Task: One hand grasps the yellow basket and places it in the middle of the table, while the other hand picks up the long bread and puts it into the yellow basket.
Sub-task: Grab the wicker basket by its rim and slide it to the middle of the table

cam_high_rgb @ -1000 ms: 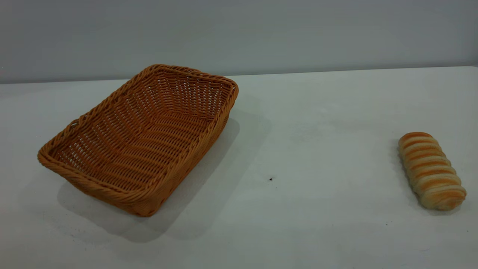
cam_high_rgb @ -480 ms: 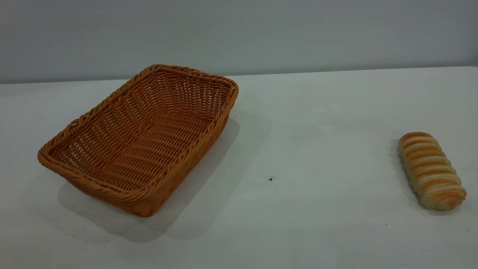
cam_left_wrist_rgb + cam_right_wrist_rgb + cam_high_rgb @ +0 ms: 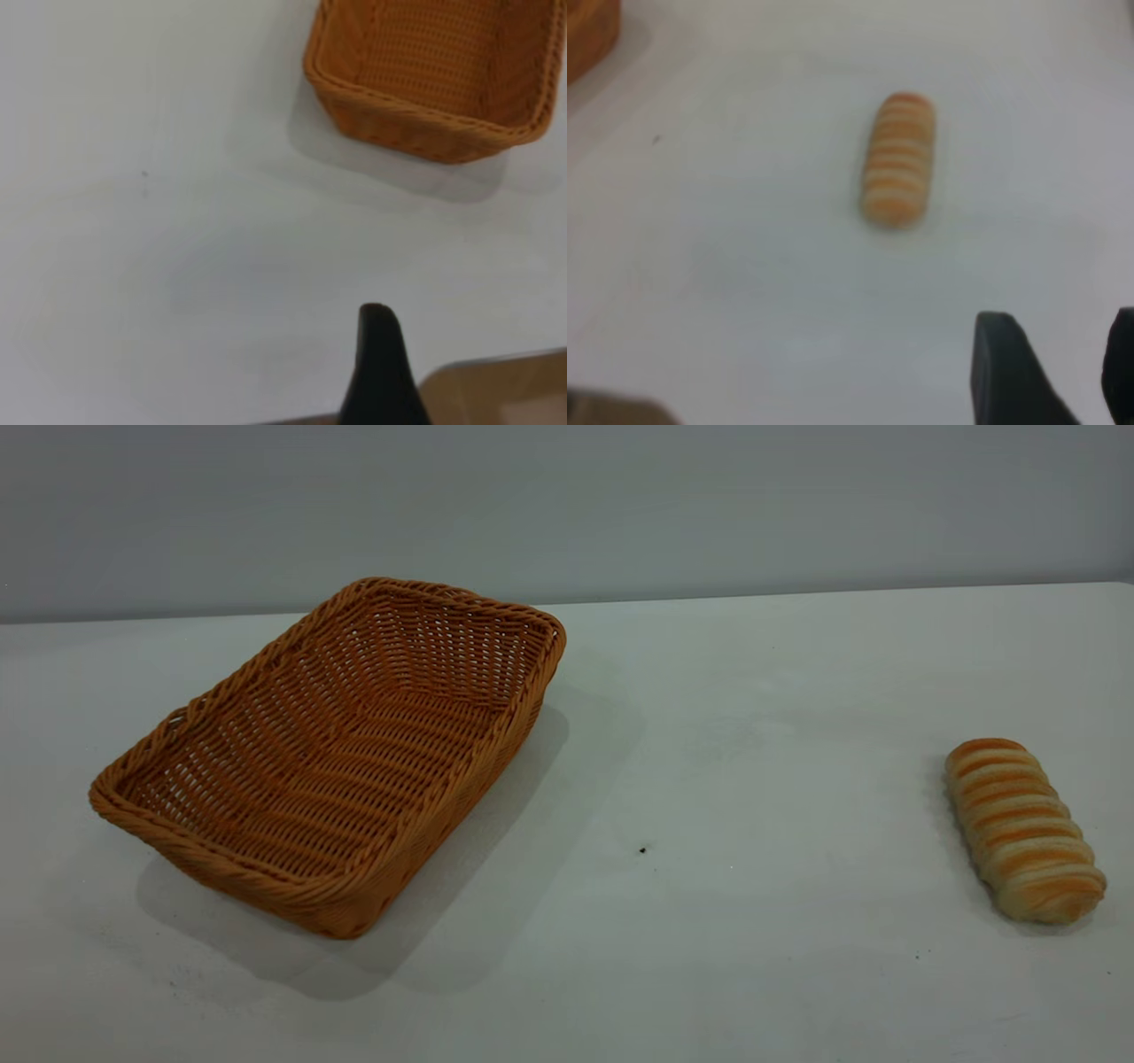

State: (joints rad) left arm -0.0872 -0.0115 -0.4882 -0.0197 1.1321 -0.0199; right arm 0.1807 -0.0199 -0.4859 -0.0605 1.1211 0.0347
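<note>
The yellow basket (image 3: pixel 341 748) is an orange-tan wicker tray standing empty on the left part of the white table (image 3: pixel 726 717), set at an angle. One end of it shows in the left wrist view (image 3: pixel 434 75). The long bread (image 3: pixel 1023 828) lies at the far right of the table, striped side up, and also shows in the right wrist view (image 3: pixel 898 158). My left gripper (image 3: pixel 379 354) hangs over bare table, well apart from the basket. My right gripper (image 3: pixel 1059 359) is open and empty, some way short of the bread. Neither gripper shows in the exterior view.
A small dark speck (image 3: pixel 642 850) marks the table between basket and bread. A grey wall runs behind the table's far edge. In the left wrist view a tan surface (image 3: pixel 500 390) lies beyond the table's edge, close to my left gripper.
</note>
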